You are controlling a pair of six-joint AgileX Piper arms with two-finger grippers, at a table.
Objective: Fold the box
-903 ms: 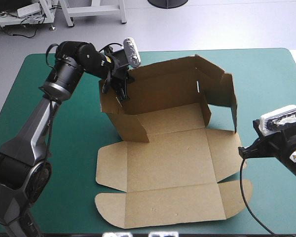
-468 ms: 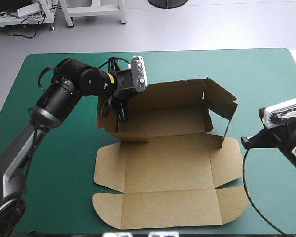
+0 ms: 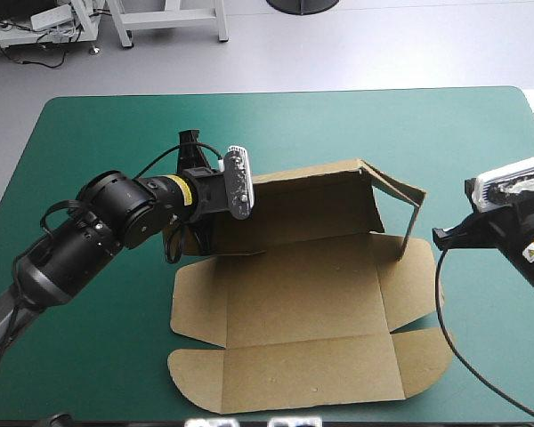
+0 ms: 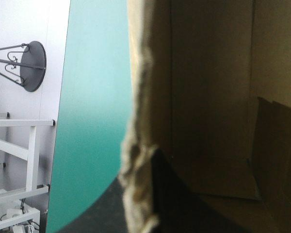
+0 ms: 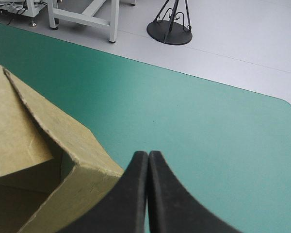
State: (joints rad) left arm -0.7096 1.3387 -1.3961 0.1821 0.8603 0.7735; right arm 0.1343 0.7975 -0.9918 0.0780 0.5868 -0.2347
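Note:
The brown box (image 3: 303, 294) lies mid-table with its base and near lid panel (image 3: 294, 374) flat. Its far wall (image 3: 311, 200) is raised and leans over the base toward the near side, and a side flap (image 3: 411, 213) stands at its right end. My left gripper (image 3: 198, 238) is shut on the wall's left end. In the left wrist view the board's torn edge (image 4: 136, 121) runs up between the fingers (image 4: 172, 194), with the box's inside beyond. My right gripper (image 3: 440, 238) hovers shut just right of the side flap, with the box's corner (image 5: 48, 141) ahead of it (image 5: 148, 158).
Bare teal-green cover (image 3: 116, 133) shows on the box's far, left and right sides, widest on the left. Rounded lid tabs (image 3: 196, 302) lie flat at the box's near left and right.
My left arm swung toward the near side, tipping the raised wall forward and lower over the base. The right side flap came with it. My right gripper barely moved.

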